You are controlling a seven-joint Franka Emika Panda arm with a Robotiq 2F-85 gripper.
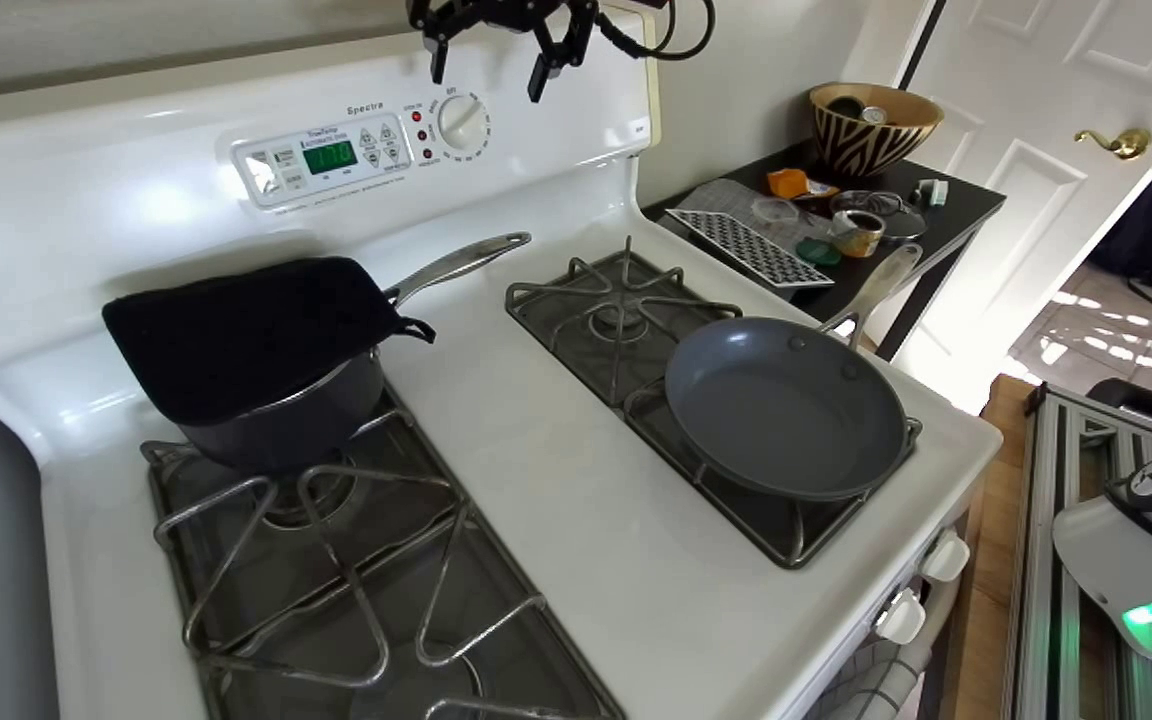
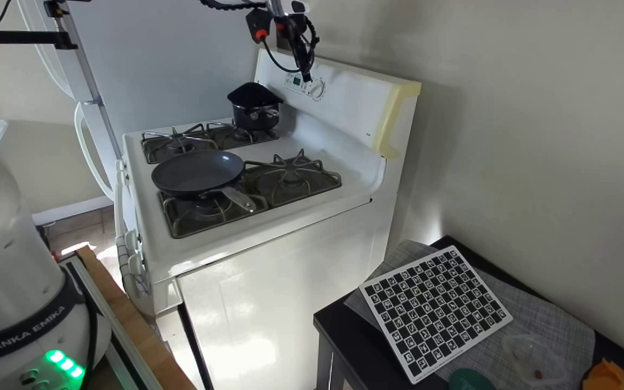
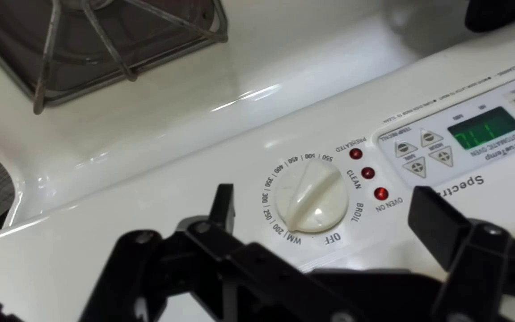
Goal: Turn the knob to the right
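The knob is a round white oven dial (image 3: 312, 197) with a raised ridge, on the stove's back panel. It shows in both exterior views (image 1: 464, 123) (image 2: 317, 88). In the wrist view its labels stand upside down, and the ridge's lower end points between WM and 200. My gripper (image 3: 323, 201) is open and empty. In the wrist view its black fingers appear on either side of the knob, without touching it. In an exterior view the gripper (image 1: 487, 82) hangs above the knob; it is seen edge-on from elsewhere (image 2: 307, 76).
Red indicator lights (image 3: 368, 173) and a green display (image 3: 484, 127) sit beside the knob. A pot covered with a black cloth (image 1: 251, 330) has its handle pointing toward the knob's side. A frying pan (image 1: 786, 410) rests on a front burner. A side table holds a checkered board (image 2: 436, 311).
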